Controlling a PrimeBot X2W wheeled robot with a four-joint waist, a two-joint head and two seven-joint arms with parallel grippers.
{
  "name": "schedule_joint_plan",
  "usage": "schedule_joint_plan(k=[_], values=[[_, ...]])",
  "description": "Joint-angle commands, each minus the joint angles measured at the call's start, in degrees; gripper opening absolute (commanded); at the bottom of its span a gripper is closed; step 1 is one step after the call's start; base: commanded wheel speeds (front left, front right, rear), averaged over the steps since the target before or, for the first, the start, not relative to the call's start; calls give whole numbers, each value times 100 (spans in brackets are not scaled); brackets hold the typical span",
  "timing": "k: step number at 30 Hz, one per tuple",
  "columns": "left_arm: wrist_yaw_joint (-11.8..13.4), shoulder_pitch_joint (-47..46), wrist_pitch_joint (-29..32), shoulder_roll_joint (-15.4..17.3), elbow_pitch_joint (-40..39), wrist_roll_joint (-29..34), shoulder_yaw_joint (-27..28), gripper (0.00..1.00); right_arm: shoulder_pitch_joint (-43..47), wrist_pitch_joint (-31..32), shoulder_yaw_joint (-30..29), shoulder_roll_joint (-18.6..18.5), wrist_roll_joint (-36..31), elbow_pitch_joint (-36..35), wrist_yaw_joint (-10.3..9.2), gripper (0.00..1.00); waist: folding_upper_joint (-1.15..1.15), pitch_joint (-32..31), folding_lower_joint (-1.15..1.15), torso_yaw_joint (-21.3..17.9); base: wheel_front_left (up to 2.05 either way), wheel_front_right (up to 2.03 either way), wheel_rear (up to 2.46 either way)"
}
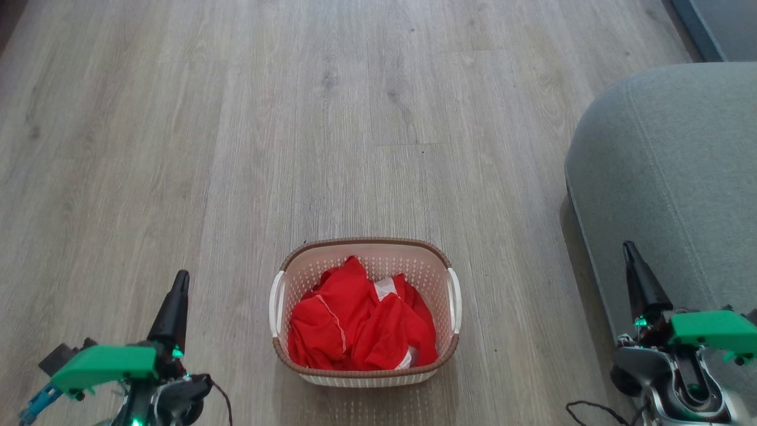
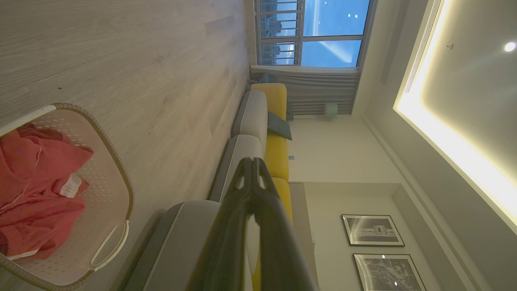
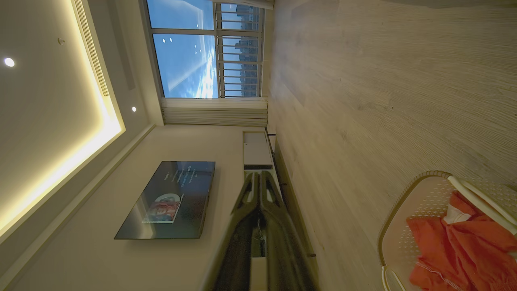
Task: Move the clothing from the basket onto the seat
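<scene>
Filling the basket (image 1: pixel 365 242), crumpled bright red clothing (image 1: pixel 349 328) with white piping

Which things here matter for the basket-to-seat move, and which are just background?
Job:
- clothing
- basket
- seat
- left pincer and right pincer, both shut and empty

Just there:
- wall TV
- framed pictures
- dark cushion
</scene>
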Motion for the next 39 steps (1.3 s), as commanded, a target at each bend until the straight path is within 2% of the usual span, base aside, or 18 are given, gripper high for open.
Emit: schedule_joint_plan(k=[1, 39], values=[[-54, -285, 41, 74, -197, -39, 195, 0, -117, 23, 103, -20, 37, -226, 1, 0, 0, 0, 0, 0, 0, 0, 0], [-54, -285, 41, 74, -197, -39, 195, 0, -117, 23, 103, -20, 37, -226, 1, 0, 0, 0, 0, 0, 0, 0, 0]])
